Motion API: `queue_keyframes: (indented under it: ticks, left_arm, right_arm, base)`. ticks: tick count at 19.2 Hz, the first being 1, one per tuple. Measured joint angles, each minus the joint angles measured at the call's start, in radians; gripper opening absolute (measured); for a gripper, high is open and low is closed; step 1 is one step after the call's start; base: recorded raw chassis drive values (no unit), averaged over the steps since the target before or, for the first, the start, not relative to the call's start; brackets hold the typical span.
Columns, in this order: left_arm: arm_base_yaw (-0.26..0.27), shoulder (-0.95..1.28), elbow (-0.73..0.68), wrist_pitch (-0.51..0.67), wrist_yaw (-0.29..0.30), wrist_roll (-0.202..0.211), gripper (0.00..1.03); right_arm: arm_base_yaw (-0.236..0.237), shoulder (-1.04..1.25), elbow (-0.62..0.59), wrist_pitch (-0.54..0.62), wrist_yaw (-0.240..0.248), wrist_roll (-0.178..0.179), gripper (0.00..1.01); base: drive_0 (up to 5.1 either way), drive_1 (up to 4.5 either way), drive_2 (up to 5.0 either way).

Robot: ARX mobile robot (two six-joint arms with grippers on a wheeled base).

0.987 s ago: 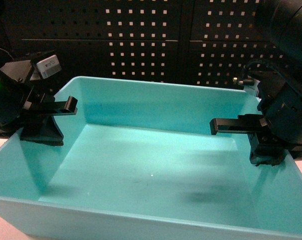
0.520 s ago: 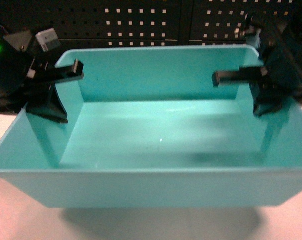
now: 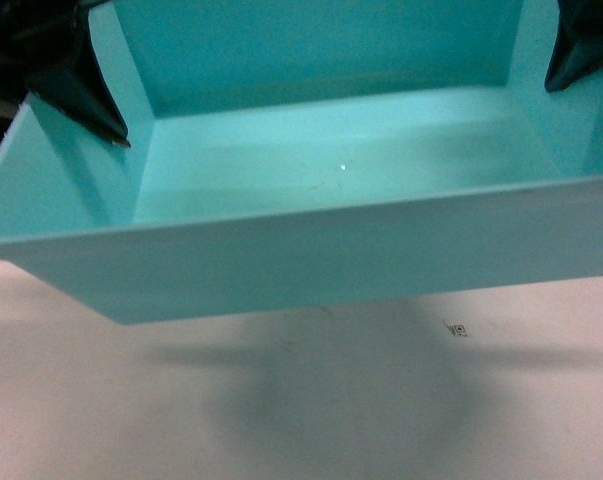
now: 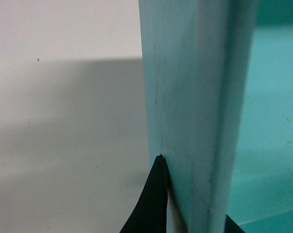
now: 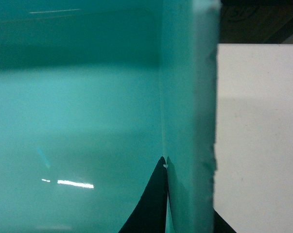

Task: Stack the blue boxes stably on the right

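One light turquoise blue box (image 3: 321, 250) hangs above the pale table (image 3: 281, 420), its shadow on the surface below. It is empty and slightly slanted, right end higher in the head view. My left gripper (image 3: 86, 105) is shut on its left side wall, one black finger inside and one outside. The left wrist view shows that wall (image 4: 195, 97) pinched in my left gripper (image 4: 195, 208). My right gripper (image 3: 581, 50) is shut on the right side wall; the right wrist view shows the wall (image 5: 190, 97) in my right gripper (image 5: 190, 206). No other blue box is in view.
Bare pale tabletop (image 4: 63, 121) lies under and in front of the box, with a small printed marker (image 3: 457, 328) on it. In the right wrist view the table (image 5: 258, 136) ends at a dark strip at the top.
The box has moved up and away in the head view, so its front wall's outside and the table beneath now show. The pegboard has left the view. Both grippers keep their hold.
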Motion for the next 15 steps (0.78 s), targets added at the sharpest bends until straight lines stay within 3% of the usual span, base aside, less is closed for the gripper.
queue_keyframes:
  ticks: [2,6,8,11,15]
  left_arm:
    - [0.000,-0.011,0.035,0.006,-0.008,0.011,0.02]
    - [0.013,-0.029,0.112,0.011,-0.052,0.052,0.02]
    - [0.032,-0.031,0.155,-0.020,-0.053,0.062,0.02]
    - [0.044,-0.033,0.175,-0.019,-0.061,0.082,0.02]
    - [0.046,-0.033,0.176,-0.048,-0.042,0.082,0.02]
  right_arm:
    - [0.005,-0.033,0.002,-0.018,0.005,0.037,0.02]
    - [0.030,-0.091,0.000,-0.056,0.004,0.144,0.02]
    - [0.045,-0.108,-0.010,-0.055,-0.014,0.174,0.02]
    - [0.046,-0.108,-0.011,-0.067,-0.042,0.202,0.02]
    - [0.035,-0.079,0.032,-0.084,-0.042,0.195,0.02]
  base:
    - [0.0,0.00,0.0]
    - [0.0,0.00,0.0]
    - [0.0,0.00,0.0]
    - [0.0,0.00,0.0]
    - [0.0,0.00,0.0]
